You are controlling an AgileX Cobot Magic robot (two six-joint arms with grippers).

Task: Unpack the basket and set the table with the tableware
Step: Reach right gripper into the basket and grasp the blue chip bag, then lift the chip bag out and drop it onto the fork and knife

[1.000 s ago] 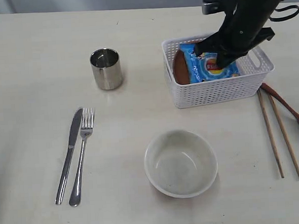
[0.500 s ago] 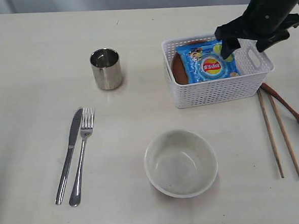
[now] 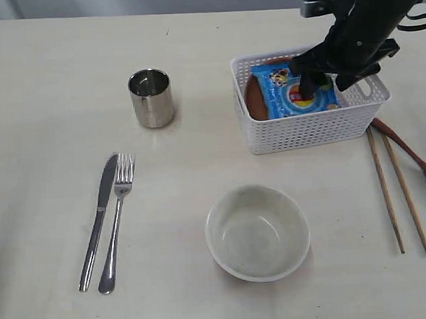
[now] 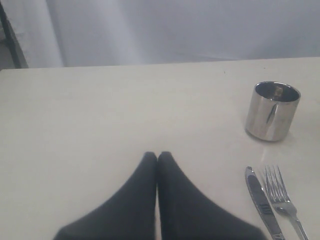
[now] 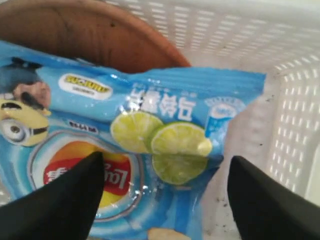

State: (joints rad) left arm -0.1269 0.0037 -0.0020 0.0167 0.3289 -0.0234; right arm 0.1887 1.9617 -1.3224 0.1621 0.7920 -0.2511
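Observation:
The white lattice basket (image 3: 309,128) stands at the back right of the table (image 3: 49,83). Inside it a blue chip bag (image 3: 285,90) (image 5: 150,125) lies on the reddish-brown plate (image 3: 255,99) (image 5: 85,35). My right gripper (image 3: 323,84) (image 5: 165,172) hangs open just over the bag, one finger above the bag and one above the basket floor, holding nothing. My left gripper (image 4: 157,156) is shut and empty over bare table near the steel cup (image 3: 151,98) (image 4: 272,111). Knife (image 3: 99,218) (image 4: 260,200) and fork (image 3: 117,219) (image 4: 282,200) lie side by side. The off-white bowl (image 3: 257,233) sits front centre.
Two wooden chopsticks (image 3: 397,191) and a dark red-brown spoon (image 3: 415,158) lie on the table right of the basket. The basket's right wall with its handle slot (image 3: 364,85) is close beside my right arm.
The right gripper, shut low in the basket a second ago, opened and rose, then came back down and left over the chip bag. The bag shifted slightly.

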